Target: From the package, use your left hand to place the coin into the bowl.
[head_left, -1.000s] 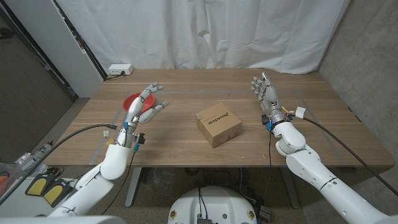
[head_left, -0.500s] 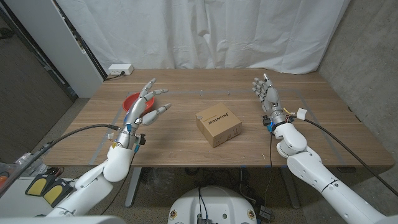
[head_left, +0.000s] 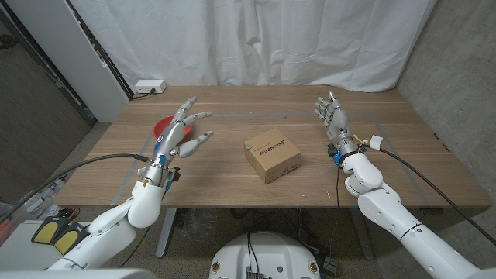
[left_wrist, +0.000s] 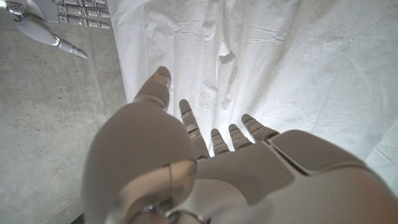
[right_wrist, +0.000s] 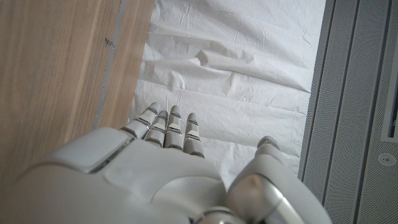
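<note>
The package (head_left: 273, 156), a closed cardboard box, sits mid-table, and we see no coin outside it; the red bowl (head_left: 163, 125) lies at the table's left, partly hidden behind our left hand (head_left: 177, 134). That hand hovers raised, fingers spread and empty, lifted slightly higher than a second ago. Our right hand (head_left: 333, 118) stands upright, fingers apart, unchanged, and the left wrist view catches it (left_wrist: 46, 18) too.

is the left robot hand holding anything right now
No, in the head view the left robot hand hangs with fingers spread and nothing in them, in front of the red bowl.
</note>
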{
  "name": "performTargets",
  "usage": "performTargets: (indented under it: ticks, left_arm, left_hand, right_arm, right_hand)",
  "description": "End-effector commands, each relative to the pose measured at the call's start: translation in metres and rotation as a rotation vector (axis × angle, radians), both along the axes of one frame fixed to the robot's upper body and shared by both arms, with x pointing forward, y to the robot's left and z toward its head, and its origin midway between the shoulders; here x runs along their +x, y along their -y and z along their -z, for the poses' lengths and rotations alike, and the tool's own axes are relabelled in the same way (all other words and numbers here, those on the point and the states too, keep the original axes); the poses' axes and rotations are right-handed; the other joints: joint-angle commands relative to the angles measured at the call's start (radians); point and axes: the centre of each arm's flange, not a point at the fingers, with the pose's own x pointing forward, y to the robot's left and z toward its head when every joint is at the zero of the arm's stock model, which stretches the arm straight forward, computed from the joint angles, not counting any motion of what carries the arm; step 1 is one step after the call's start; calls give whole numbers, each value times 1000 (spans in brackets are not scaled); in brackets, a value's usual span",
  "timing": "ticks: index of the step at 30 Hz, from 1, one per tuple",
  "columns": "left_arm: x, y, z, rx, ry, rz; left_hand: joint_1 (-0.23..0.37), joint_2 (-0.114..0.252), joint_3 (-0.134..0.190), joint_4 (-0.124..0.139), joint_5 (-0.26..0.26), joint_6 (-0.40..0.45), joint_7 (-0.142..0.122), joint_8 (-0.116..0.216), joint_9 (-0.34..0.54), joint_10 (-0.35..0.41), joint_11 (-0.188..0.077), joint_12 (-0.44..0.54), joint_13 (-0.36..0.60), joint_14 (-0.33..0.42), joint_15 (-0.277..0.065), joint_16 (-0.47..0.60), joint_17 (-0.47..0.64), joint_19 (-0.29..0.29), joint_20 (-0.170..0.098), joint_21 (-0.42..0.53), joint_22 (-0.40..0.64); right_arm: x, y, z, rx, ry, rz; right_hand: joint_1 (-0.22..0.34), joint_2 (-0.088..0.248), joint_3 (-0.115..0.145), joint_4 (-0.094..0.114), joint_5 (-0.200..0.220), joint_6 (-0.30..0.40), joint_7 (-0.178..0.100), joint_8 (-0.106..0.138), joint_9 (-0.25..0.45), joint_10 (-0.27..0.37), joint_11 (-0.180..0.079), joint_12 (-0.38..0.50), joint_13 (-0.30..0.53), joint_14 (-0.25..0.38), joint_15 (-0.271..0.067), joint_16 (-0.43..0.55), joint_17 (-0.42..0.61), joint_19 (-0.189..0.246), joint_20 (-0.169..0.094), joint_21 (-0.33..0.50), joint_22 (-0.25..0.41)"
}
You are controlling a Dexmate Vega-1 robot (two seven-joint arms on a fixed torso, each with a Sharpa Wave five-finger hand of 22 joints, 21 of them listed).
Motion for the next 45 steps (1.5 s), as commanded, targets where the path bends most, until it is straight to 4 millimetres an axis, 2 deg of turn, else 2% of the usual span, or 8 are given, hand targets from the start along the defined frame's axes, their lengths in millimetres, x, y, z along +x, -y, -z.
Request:
performTargets:
  ticks: [1,10,23,33,37,45]
  left_arm:
    - [-10,-1,-8,106,49,-108]
    - [-13,8,-7,221,92,-218]
    - [-7,22,5,356,181,-370]
    - [3,31,10,458,196,-450]
    - [8,33,12,470,188,-440]
    - [13,42,8,456,117,-315]
  left_hand:
    - [18,3,-2,-4,-1,11,0,-5,2,-11,-3,8,3,-11,-44,4,1,-9,-39,3,1]
    - [38,11,-1,-5,-6,23,-4,-5,3,-10,-2,13,2,-12,-47,7,0,-11,-36,4,1]
    - [60,13,-12,-1,-16,70,-16,3,4,30,-15,29,1,16,-67,16,-1,-7,-37,8,1]
    - [74,18,-17,1,-19,95,-19,7,4,38,-19,30,1,22,-73,16,-1,-1,-33,11,1]
    - [80,21,-21,3,-22,91,-7,1,5,28,-20,25,1,8,-71,10,-1,-7,-34,9,1]
    - [74,9,-44,12,-24,32,-28,-31,6,-12,-14,12,1,-27,-64,2,0,-34,-26,2,1]
  right_arm:
    - [5,-2,-5,4,7,-15]
    - [5,0,-12,-4,6,-20]
    - [-14,11,-16,30,31,-49]
    - [-20,19,-18,20,15,-18]
    - [-21,20,-18,18,2,-9]
    - [-23,16,-19,12,-9,6]
  right_hand:
    - [12,0,3,-6,-1,11,0,-2,6,5,1,-2,6,4,0,0,5,-2,-13,-3,3]
    - [11,0,2,-5,-1,13,0,-1,6,6,0,-3,6,4,-1,0,6,-2,-12,-3,3]
    - [9,0,0,-5,-1,19,0,0,6,14,1,-1,6,7,-2,1,6,0,-14,-2,3]
    - [11,2,1,-6,0,23,-3,0,6,17,-1,0,6,8,-5,1,6,2,-14,-1,3]
    - [12,2,1,-6,0,24,-3,0,6,17,-1,-1,6,8,-5,1,6,2,-15,-2,3]
    - [11,2,0,-6,0,24,-3,-1,6,18,0,-1,6,9,-4,1,6,2,-15,-2,3]
